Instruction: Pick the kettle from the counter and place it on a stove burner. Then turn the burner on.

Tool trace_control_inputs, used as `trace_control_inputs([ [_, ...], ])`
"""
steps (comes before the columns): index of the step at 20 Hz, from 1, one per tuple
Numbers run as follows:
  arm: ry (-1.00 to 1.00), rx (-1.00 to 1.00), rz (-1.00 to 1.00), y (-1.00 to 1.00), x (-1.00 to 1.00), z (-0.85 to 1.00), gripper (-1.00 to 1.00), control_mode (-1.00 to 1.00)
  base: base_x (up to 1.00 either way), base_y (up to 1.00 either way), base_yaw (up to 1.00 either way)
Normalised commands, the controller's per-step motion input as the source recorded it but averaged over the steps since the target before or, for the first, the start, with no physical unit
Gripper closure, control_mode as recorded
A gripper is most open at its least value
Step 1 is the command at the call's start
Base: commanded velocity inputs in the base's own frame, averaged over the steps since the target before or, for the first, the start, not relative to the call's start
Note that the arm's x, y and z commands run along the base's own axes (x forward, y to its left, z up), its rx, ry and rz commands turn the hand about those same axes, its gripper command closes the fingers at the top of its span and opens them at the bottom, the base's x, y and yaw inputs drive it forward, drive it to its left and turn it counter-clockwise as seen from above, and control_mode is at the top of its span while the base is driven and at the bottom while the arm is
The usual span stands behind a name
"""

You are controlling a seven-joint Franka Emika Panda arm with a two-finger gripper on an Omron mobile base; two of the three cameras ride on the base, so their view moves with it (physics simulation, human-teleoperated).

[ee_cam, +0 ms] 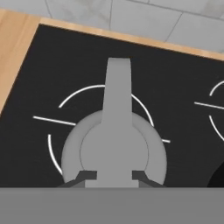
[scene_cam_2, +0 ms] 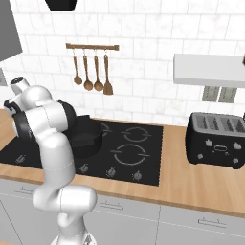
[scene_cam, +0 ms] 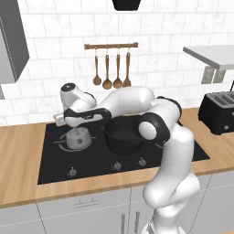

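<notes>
The silver-grey kettle (scene_cam: 77,139) is at the back left of the black glass stove (scene_cam: 91,160), over the stove burner (scene_cam: 58,142). From above, the kettle (ee_cam: 113,151) covers the middle of the large white burner ring (ee_cam: 49,148). My gripper (scene_cam: 74,127) hangs right over it. Seen from the hand, my gripper (ee_cam: 113,176) is shut on the kettle's arched handle, one tip on each side. I cannot tell whether the kettle's base touches the glass. The wood-grain counter (scene_cam: 18,155) lies to the left of the stove.
A black two-handled pot (scene_cam: 123,135) stands just right of the kettle, close to my forearm. A row of knobs (scene_cam: 117,165) runs along the stove's front edge. A black toaster (scene_cam_2: 215,139) stands on the counter at the right. Wooden utensils (scene_cam: 112,68) hang on the wall behind.
</notes>
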Motion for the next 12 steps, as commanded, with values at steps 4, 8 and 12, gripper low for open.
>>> trace_control_inputs([
  [4,0.00,0.00,0.00,0.00,0.00,-0.31,1.00,-1.00,0.00,0.00,0.00],
  [8,-0.06,0.00,0.00,0.00,0.00,-0.04,1.00,-1.00,0.00,0.00,0.00],
  [12,-0.04,0.00,0.00,0.00,0.05,0.00,1.00,-1.00,0.00,0.00,0.00],
])
